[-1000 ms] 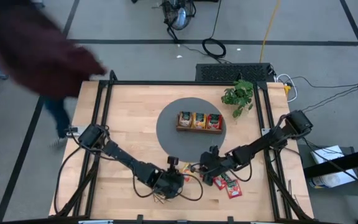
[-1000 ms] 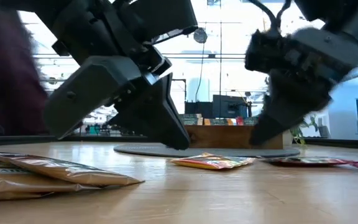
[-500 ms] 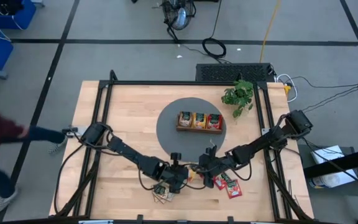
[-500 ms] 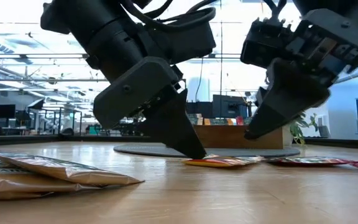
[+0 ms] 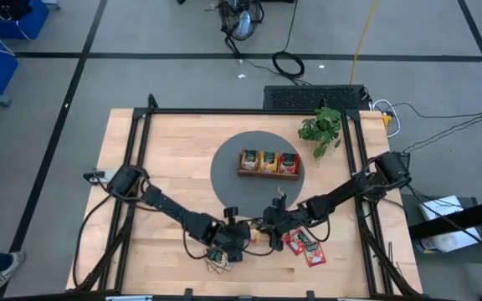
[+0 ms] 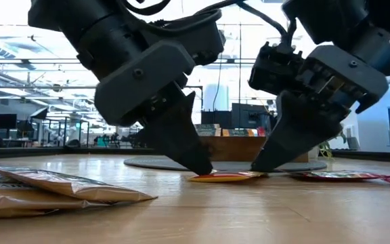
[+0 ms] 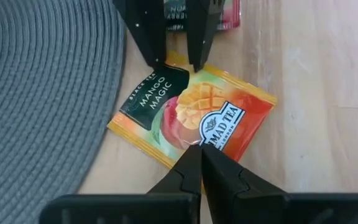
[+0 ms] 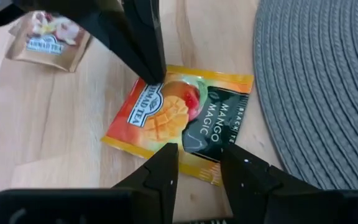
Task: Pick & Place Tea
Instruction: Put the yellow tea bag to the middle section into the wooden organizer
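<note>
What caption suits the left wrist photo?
Shut left gripper presses an orange mango tea sachet while the open right gripper meets its far edge.

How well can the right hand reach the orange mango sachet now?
Probably yes: the right hand stands open at one edge of the mango sachet, while the shut left hand presses its opposite edge.

sachet between both pincers, beside mat, tray on mat
</note>
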Tool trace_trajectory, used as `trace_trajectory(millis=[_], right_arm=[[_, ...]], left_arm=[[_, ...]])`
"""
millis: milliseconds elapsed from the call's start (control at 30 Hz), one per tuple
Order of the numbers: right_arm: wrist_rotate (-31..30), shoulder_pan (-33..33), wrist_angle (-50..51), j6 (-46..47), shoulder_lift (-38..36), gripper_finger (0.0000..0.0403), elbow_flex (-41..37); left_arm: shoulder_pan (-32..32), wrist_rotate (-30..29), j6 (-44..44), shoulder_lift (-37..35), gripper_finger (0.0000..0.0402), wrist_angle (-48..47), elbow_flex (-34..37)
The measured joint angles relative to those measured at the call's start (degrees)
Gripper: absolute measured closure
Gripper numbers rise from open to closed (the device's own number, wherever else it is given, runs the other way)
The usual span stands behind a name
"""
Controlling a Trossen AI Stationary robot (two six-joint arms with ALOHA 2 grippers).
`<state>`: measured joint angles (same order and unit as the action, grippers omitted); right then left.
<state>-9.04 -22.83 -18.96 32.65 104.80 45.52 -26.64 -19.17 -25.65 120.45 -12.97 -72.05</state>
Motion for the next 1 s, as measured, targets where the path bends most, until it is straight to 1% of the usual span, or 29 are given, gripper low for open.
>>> trace_trajectory(millis=[300,400,467,600,767,900,1000], right_arm=[[0.11,1.47,-2.17,-5.05,0.21,0.0293,-0.08],[0.05,2.46,-2.09,-5.31,0.21,0.0293,-0.09],[-0.01,2.83,-2.14,-5.30,0.21,0.0293,-0.09],[0.02,2.99,-2.22,-5.38,0.21,0.0293,-0.09],[0.21,2.88,-2.50,-6.57,-0.31,0.0293,-0.15],[1.72,2.51,-2.64,-7.60,-2.38,0.0293,-0.14],[1.75,1.70,-1.75,-7.49,-3.97,0.0293,-0.15]], left_arm=[[-1.90,4.37,0.04,0.13,0.0381,1.49,0.11],[-2.41,7.19,0.63,0.13,0.0381,1.49,0.11],[-2.89,7.66,1.96,0.11,0.0380,1.49,0.11],[-3.53,5.27,5.82,-0.41,0.0380,1.28,-0.24],[-3.98,3.68,7.22,-2.36,0.0380,-0.23,-0.29],[-5.46,-1.61,8.84,-3.92,0.0380,-1.92,-0.20],[-6.27,-4.53,10.36,-4.16,0.0380,-1.65,-0.27]])
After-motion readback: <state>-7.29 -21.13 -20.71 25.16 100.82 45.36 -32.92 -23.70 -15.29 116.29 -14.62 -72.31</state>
